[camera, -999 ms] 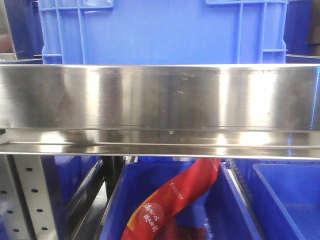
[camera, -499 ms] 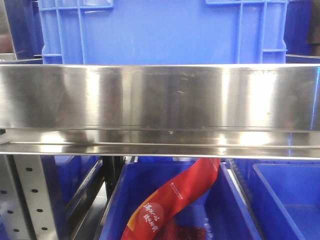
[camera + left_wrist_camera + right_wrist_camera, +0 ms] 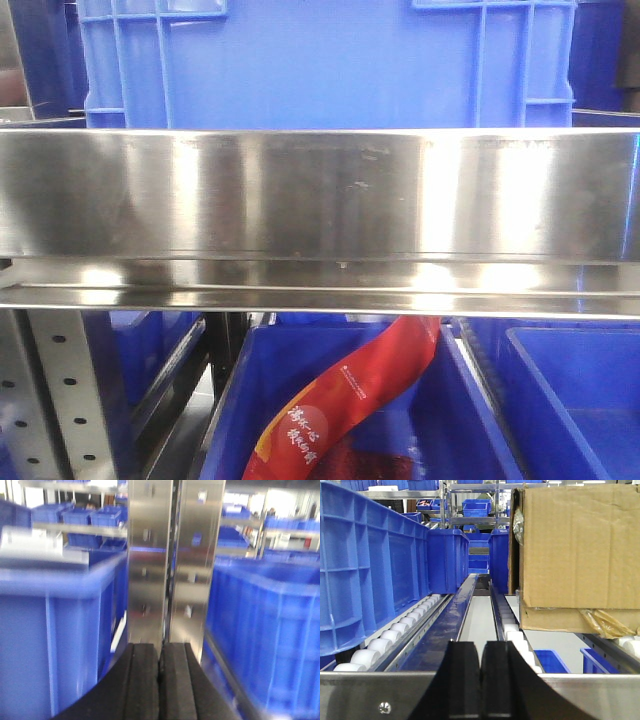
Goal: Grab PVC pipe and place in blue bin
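Two black pairs of fingers, both pressed closed with nothing between them: left gripper (image 3: 160, 680) facing a pair of upright perforated steel posts (image 3: 172, 565), right gripper (image 3: 481, 680) just behind a low steel rail (image 3: 365, 695).

Front view is mostly blocked by a broad brushed-steel shelf beam (image 3: 320, 195). Large blue plastic crate (image 3: 320, 60) sits above it, top cut off. Below, an open blue plastic bin (image 3: 450, 420) holds a red printed plastic pouch (image 3: 350, 400) leaning diagonally; another blue bin (image 3: 575, 400) beside it on the right, contents not visible.

Left wrist view is motion-blurred; blue crates flank the posts on both sides.

Right wrist view: lanes of white roller tracks (image 3: 395, 635) run away from the camera. Tall blue ribbed crate (image 3: 370, 560) on the left lane, brown cardboard box (image 3: 577, 555) with crumpled plastic wrap on the right lane.

White PVC pipe arc not visible in any view; its location cannot be told.
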`<action>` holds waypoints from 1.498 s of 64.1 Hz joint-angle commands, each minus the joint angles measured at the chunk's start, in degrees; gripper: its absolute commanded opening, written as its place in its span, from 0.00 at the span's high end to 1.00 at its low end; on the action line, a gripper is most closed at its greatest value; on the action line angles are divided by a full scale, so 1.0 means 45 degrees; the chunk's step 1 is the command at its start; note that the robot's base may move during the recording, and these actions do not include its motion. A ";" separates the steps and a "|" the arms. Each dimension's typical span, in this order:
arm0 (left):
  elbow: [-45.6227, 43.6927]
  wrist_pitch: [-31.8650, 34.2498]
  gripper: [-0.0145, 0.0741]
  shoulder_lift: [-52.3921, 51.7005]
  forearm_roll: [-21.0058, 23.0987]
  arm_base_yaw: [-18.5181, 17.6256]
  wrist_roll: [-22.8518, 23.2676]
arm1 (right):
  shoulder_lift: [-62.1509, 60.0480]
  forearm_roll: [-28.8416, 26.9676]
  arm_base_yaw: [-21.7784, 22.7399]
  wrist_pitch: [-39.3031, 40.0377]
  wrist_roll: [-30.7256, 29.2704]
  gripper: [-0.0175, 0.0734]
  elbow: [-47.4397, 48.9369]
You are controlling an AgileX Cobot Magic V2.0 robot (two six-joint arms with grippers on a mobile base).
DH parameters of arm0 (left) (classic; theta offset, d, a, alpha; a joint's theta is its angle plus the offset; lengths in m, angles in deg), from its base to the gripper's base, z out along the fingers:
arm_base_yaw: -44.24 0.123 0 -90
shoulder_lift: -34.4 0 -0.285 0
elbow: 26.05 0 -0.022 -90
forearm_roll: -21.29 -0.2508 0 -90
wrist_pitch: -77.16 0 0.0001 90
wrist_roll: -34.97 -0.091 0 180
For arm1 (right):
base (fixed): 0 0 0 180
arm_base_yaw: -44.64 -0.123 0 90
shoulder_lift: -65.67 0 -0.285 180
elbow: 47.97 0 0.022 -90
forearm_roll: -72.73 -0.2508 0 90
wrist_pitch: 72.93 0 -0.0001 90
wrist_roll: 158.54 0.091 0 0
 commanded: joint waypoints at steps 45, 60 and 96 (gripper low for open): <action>0.5016 0.4075 0.96 -0.2432 0.4074 0.0745 -0.3666 | -0.0041 0.0111 0.0040 0.0314 0.0011 0.99 0.0000; 0.5016 0.3898 0.96 -0.2432 0.4100 0.0745 -0.3666 | -0.0041 0.0111 0.0040 0.0314 0.0011 0.99 0.0000; 0.5016 0.3950 0.96 -0.2432 0.4100 0.0745 -0.3666 | -0.0041 0.0111 0.0040 0.0314 0.0011 0.99 0.0000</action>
